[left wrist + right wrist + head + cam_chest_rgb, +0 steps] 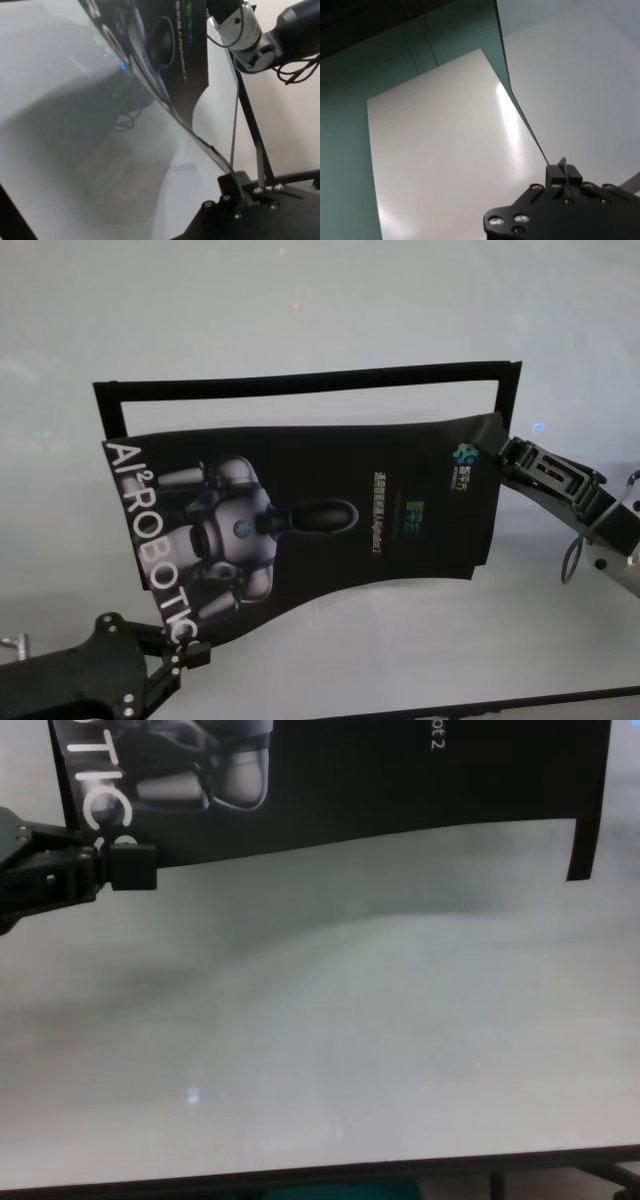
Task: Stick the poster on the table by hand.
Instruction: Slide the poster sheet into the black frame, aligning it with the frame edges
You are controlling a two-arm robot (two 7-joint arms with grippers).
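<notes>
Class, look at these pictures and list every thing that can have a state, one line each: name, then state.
Large glossy black poster with silver-grey robot figure: held up by two corners, bowed, not yet flat.
Black boxy left gripper: shut on the poster's near corner.
Black right gripper: shut on the poster's far corner.
Wide pale-grey table: bare below the poster.

The poster point(350, 780) fills the far part of the view, black and glossy, with white letters "TIC" at its left end and part of a grey robot figure beside them. The left gripper point(125, 866) reaches in from the left, its fingers pinched on the poster's near left corner. A narrow black strip hangs at the poster's right end. The pale table point(330, 1050) spreads below, its dark near edge along the bottom.
</notes>
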